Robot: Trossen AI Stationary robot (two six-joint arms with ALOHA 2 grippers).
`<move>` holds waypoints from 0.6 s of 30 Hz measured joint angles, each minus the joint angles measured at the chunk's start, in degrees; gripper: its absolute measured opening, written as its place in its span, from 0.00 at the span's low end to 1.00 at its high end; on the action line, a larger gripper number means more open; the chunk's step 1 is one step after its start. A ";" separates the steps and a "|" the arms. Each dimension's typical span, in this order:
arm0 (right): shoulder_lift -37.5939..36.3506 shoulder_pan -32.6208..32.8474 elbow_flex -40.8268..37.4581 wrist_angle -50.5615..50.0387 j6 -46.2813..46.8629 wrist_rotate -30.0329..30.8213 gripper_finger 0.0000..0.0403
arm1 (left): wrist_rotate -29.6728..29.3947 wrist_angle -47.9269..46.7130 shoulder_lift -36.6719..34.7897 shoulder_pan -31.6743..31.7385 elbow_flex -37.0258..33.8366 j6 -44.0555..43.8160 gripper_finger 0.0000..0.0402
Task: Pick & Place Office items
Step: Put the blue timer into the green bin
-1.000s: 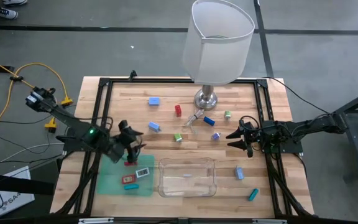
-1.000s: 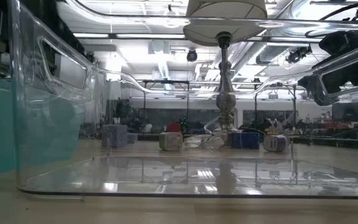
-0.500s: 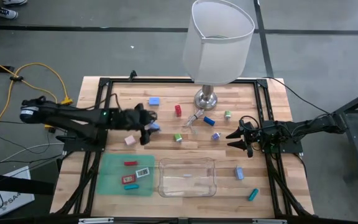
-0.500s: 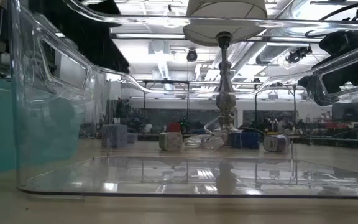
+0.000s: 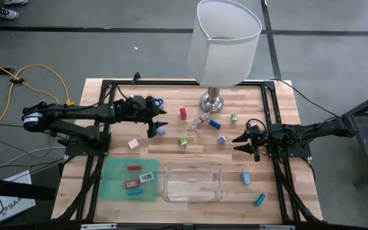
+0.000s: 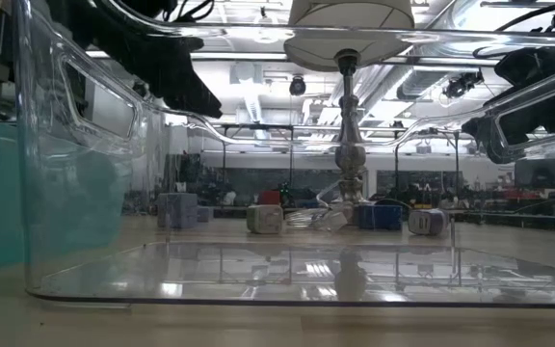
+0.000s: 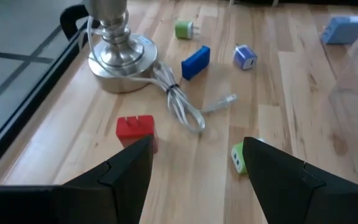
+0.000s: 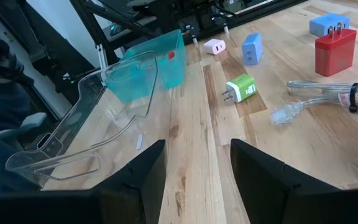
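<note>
Small office items lie scattered on the wooden table: a red block (image 5: pixel 183 114) (image 7: pixel 135 130), a green one (image 5: pixel 183 141) (image 7: pixel 240 157), a dark blue one (image 5: pixel 214 124), a purple one (image 5: pixel 222 139), a pink one (image 5: pixel 133 144) and a light blue one (image 5: pixel 161 132). A few more rest in the green bin (image 5: pixel 114 185). My left gripper (image 5: pixel 158 127) (image 7: pixel 194 152) is open and hovers right beside the light blue block, pointing toward the lamp. My right gripper (image 5: pixel 238 143) (image 8: pixel 194 168) waits open at the table's right side.
The lamp's silver base (image 5: pixel 213 101) stands at the far middle under its big white shade (image 5: pixel 225 41), and its cable (image 7: pixel 179 106) loops on the wood. A clear tray (image 5: pixel 192 182) sits near the front edge. A light blue block (image 5: pixel 245 177) and a teal stick (image 5: pixel 260 200) lie near right.
My left gripper has swung from by the green bin toward the far edge and to the right, ending beside the light blue block near the lamp. It has also turned toward the lamp. The right arm has kept still.
</note>
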 joint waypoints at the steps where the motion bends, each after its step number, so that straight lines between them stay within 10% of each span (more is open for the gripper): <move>1: 0.00 0.00 0.00 0.00 0.00 0.02 0.41 | 0.50 0.22 0.00 0.25 0.00 -0.34 0.60; 18: 0.00 0.00 0.00 -0.04 0.00 0.00 0.41 | 0.86 0.13 -0.01 0.45 0.00 -2.10 0.60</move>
